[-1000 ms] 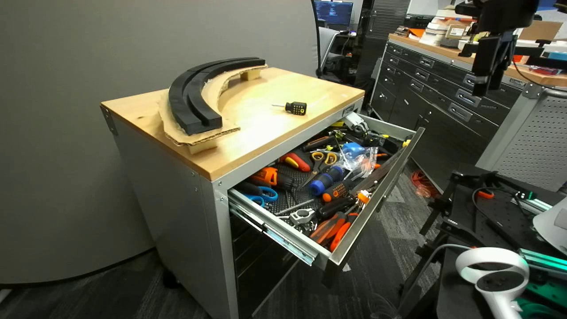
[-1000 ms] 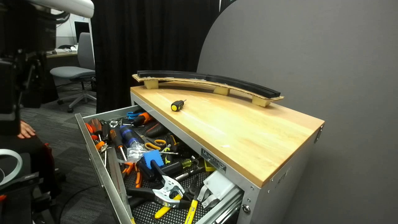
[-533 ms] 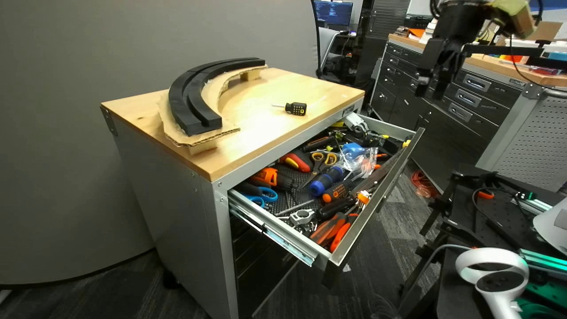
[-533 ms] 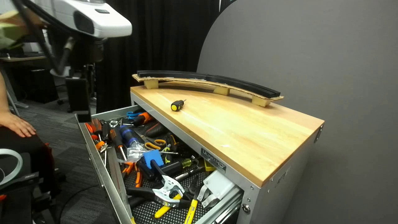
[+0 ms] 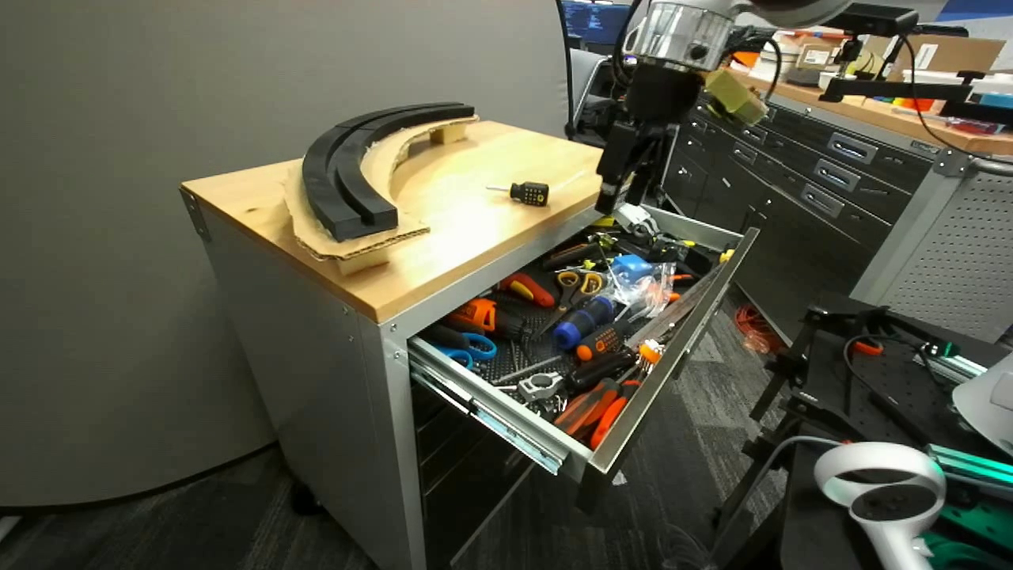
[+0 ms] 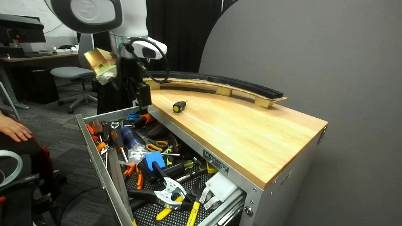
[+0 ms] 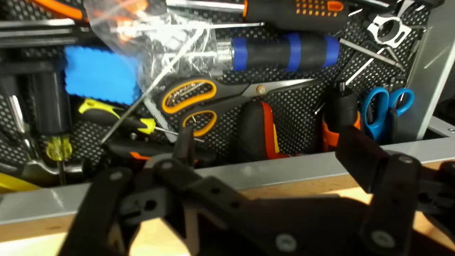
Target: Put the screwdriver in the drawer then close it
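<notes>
The small black screwdriver with a yellow end lies on the wooden cabinet top, seen in both exterior views (image 5: 529, 193) (image 6: 179, 106). It is out of the wrist view. The grey drawer (image 5: 673, 356) is pulled out and full of tools; its front also shows in an exterior view (image 6: 100, 169) and its side wall in the wrist view (image 7: 435, 71). My gripper (image 5: 631, 199) is in the air over the drawer, near the top's front edge and apart from the screwdriver. In the wrist view my gripper (image 7: 272, 147) is open, with nothing between its fingers.
A large curved black piece (image 5: 348, 170) on cardboard stands at the back of the wooden top (image 6: 232, 135). In the drawer lie scissors (image 7: 256, 89), a blue-banded tool (image 7: 280, 53) and a blue block (image 7: 101, 74). A dark cabinet (image 5: 791, 170) stands beyond.
The arm has swung in towards the cabinet, from beyond the drawer front to above the drawer near the wooden top. The screwdriver and drawer have not moved.
</notes>
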Action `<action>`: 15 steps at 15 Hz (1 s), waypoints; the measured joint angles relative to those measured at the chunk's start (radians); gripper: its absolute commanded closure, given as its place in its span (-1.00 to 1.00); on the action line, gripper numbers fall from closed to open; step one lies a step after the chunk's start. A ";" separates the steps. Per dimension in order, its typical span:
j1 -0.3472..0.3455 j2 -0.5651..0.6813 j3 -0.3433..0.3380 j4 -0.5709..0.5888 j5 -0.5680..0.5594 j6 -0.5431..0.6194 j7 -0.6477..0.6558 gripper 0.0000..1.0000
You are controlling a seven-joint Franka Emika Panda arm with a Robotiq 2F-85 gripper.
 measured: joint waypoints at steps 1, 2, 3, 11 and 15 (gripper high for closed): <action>0.000 0.051 0.004 0.046 -0.058 0.016 0.007 -1.00; 0.000 0.093 0.004 0.089 -0.128 0.026 0.021 -1.00; 0.000 0.129 0.003 0.131 -0.212 0.033 0.047 -1.00; 0.032 0.274 -0.047 0.331 -0.588 0.078 0.223 -1.00; 0.058 0.340 -0.070 0.377 -0.612 0.092 0.255 -0.47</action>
